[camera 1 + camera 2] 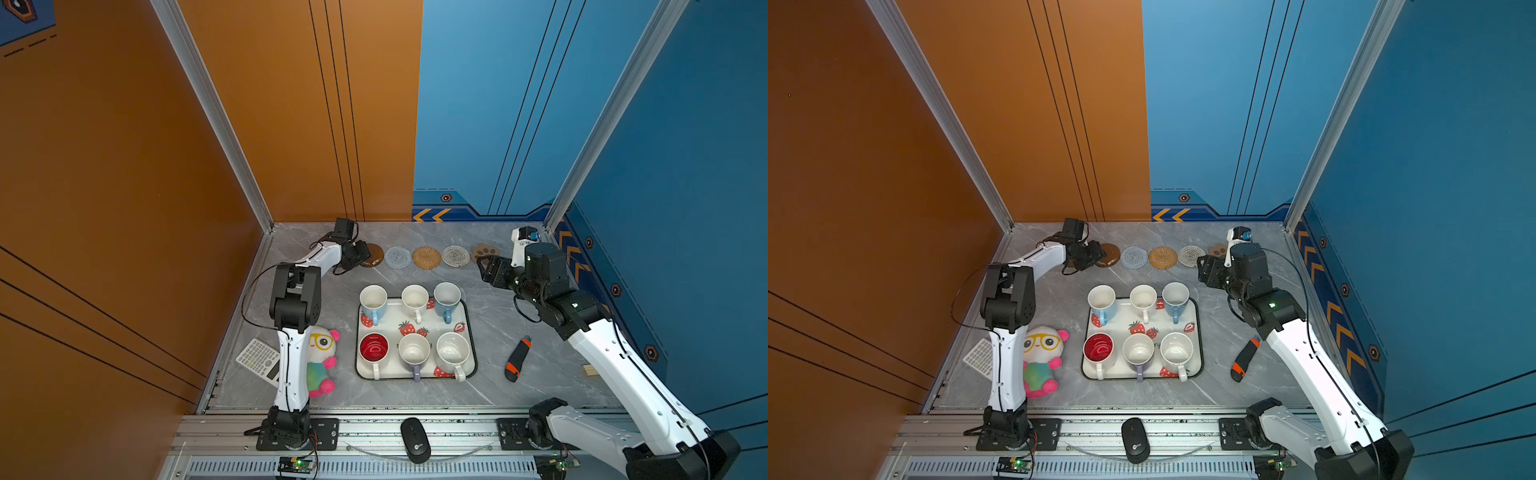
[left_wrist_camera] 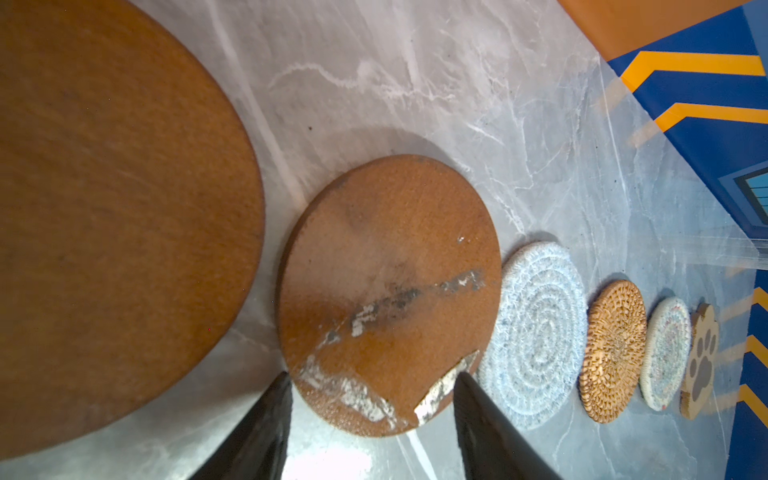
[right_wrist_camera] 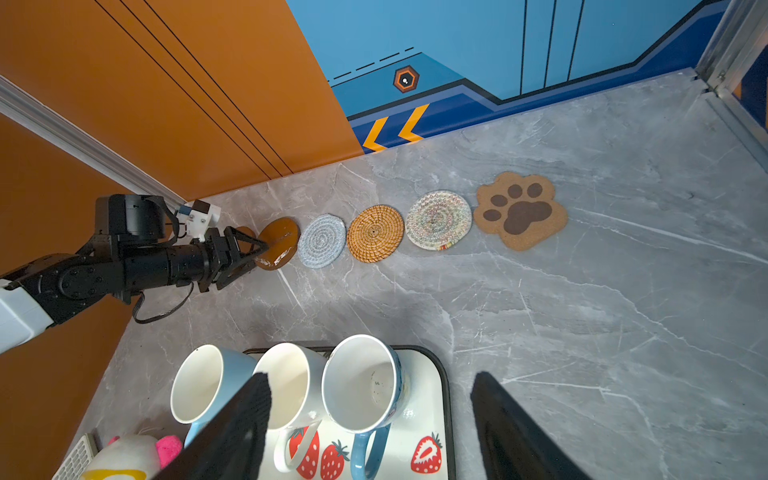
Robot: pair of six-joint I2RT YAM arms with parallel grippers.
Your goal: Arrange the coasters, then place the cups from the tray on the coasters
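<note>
Grey marble counter (image 1: 498, 316): coasters (image 3: 375, 233) sit in a row along the far edge. My left fingers (image 1: 362, 254) straddle the brown disc (image 2: 390, 266) beside the grey woven one (image 3: 322, 241), and I can't tell if I'm actually pinching it. All six cups (image 1: 415, 297) sit on the tray (image 1: 392, 320), centre. My right fingers (image 1: 483, 270) hang wide and empty, far right.

Both top views look steeply down on the whole tabletop (image 1: 519, 299), tray (image 1: 394, 321) central. The left wrist view sits close over the coasters (image 2: 390, 291) beyond the tray; the right wrist view, from right of the tray, shares them.
</note>
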